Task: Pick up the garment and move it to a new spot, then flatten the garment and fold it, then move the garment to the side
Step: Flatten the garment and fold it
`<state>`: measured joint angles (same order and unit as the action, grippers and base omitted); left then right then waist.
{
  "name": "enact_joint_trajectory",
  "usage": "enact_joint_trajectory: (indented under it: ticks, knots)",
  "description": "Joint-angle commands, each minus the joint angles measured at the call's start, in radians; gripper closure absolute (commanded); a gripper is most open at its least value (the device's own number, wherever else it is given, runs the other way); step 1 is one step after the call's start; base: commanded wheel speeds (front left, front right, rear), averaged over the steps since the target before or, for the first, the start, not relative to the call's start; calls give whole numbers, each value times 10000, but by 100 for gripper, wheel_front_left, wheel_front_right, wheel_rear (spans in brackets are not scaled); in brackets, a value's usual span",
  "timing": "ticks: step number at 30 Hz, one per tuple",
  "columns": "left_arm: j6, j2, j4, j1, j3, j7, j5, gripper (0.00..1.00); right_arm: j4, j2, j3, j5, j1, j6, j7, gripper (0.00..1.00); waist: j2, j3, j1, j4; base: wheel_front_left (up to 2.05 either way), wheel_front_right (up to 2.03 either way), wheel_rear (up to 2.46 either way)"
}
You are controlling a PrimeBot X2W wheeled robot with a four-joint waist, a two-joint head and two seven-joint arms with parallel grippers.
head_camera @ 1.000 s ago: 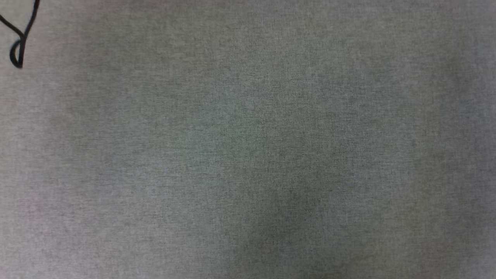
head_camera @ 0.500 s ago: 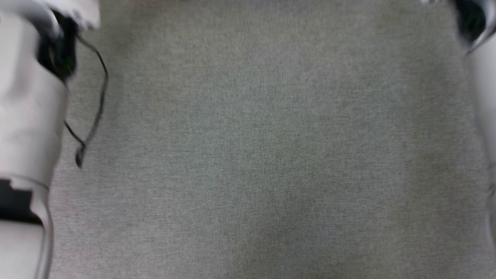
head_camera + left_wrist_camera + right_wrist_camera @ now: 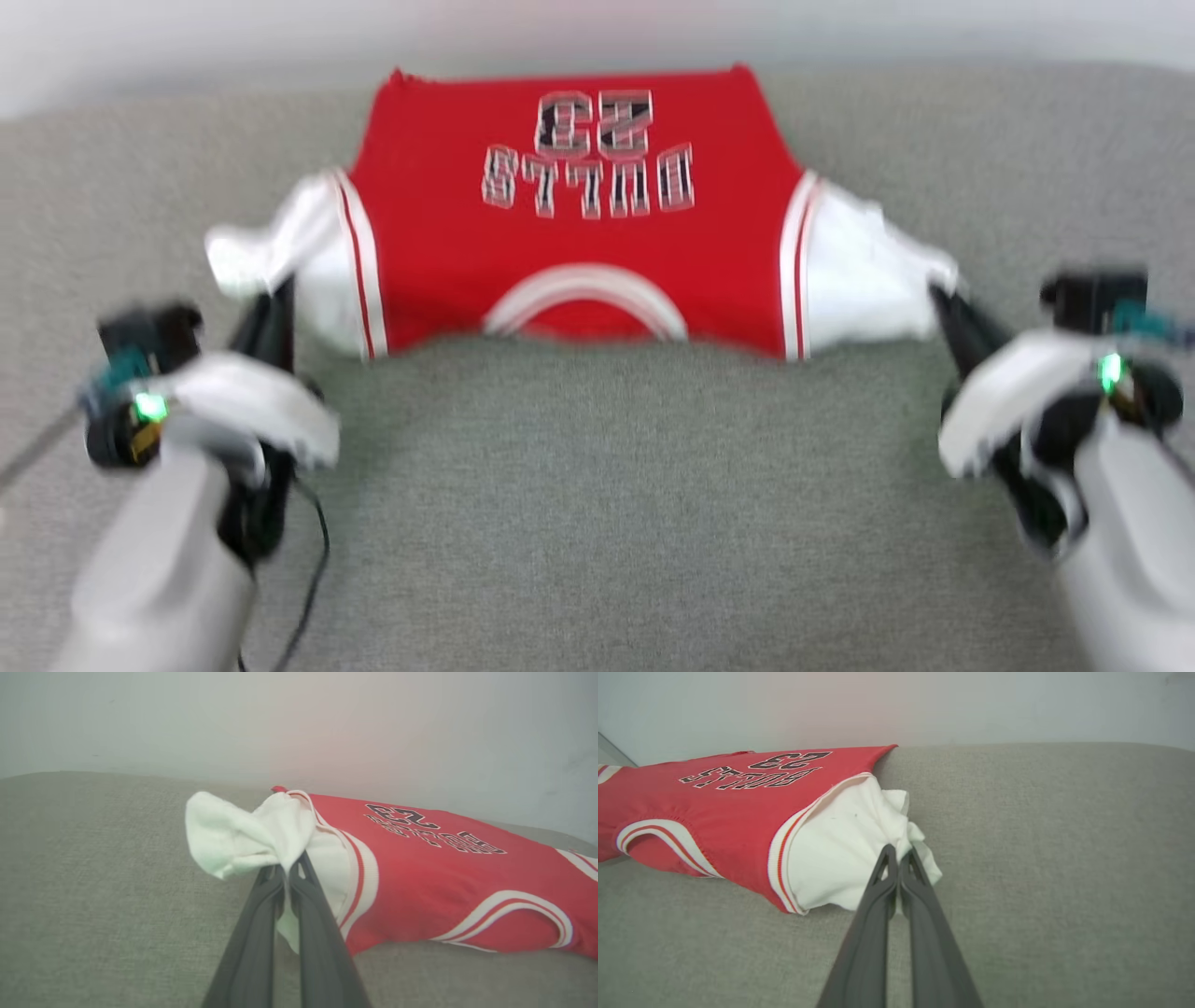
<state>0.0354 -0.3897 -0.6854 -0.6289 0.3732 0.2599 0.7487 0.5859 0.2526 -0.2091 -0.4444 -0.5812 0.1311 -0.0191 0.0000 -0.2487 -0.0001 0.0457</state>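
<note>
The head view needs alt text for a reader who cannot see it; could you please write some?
A red jersey with white sleeves is stretched between two grippers over a grey fabric surface, collar nearest the robot. The left gripper is shut on one sleeve, the right gripper on the other.

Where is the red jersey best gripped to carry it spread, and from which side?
At the left sleeve and right sleeve, one per arm, from the collar side: they jut out at opposite ends, so pulling apart should keep the jersey flat.

ground: grey woven fabric surface [image 3: 597, 541] | back: plain pale wall [image 3: 140, 718] along its far edge | light: soft, even
</note>
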Motion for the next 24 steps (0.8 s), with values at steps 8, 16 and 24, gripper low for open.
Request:
enact_joint_trajectory:
  ticks: [8, 16, 24]
  knots:
    - [-1423, -647, 3647, 4143, 168, -581, -83, 100, -3967, -676, 1744, 825, 5209, -5, -1839, 100, 0, 1480, 1, -320, 0, 0, 0]
    - [-3028, -1161, 6509, 7098, 233, -1448, -15, 100, -6756, -1604, 2790, 1570, 8645, -7, -4225, 100, 0, 2156, 1, -581, 0, 0, 0]
    - [-3717, -1115, 7615, 8328, 354, -1593, 5, 100, -7589, -1864, 3170, 1663, 10036, -5, -5967, 96, 0, 2341, 1, -878, 0, 0, 0]
